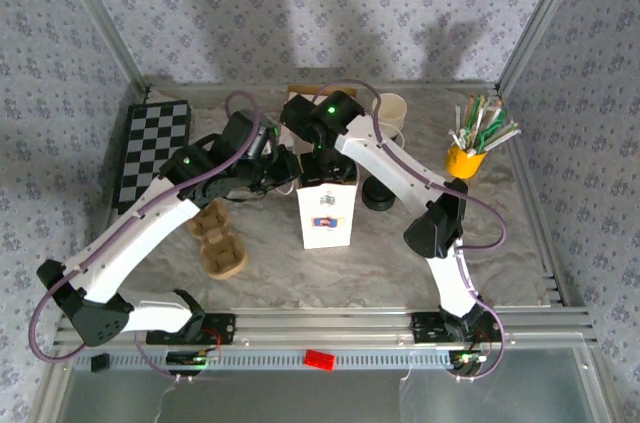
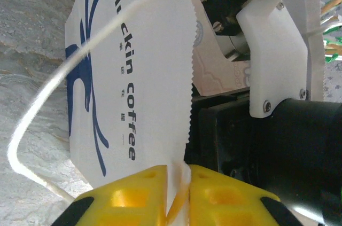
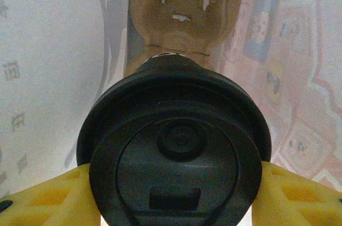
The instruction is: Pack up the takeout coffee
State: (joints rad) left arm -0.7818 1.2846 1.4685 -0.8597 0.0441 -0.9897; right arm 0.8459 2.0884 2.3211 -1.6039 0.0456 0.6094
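My right gripper (image 3: pixel 173 207) is closed around the takeout coffee (image 3: pixel 176 140). Its yellow fingers (image 3: pixel 43 199) press in from both sides against the round black lid, and the lid hides the cup body from me. The cup hangs inside the white paper bag (image 3: pixel 43 49), with plain white wall to the tool's left and printed wall to its right. Ahead of the lid, deeper in the bag, lies a brown moulded-pulp insert (image 3: pixel 181 7).

My left gripper (image 2: pixel 179 188) is slightly open at the bag's serrated top edge, the paper loose between its two yellow pads. The blue logo side and the white cord handle (image 2: pixel 32 114) are ahead and to the left of it. The right arm's wrist (image 2: pixel 267 49) is just to its right.

From above, the bag stands upright on the marbled table (image 1: pixel 270 273) with both tools at its open top. One pulp cup carrier lies beside the left forearm. Loose black lids (image 1: pixel 378 193) sit just right of the bag. A yellow cup of straws (image 1: pixel 470 153) stands well apart on the right.
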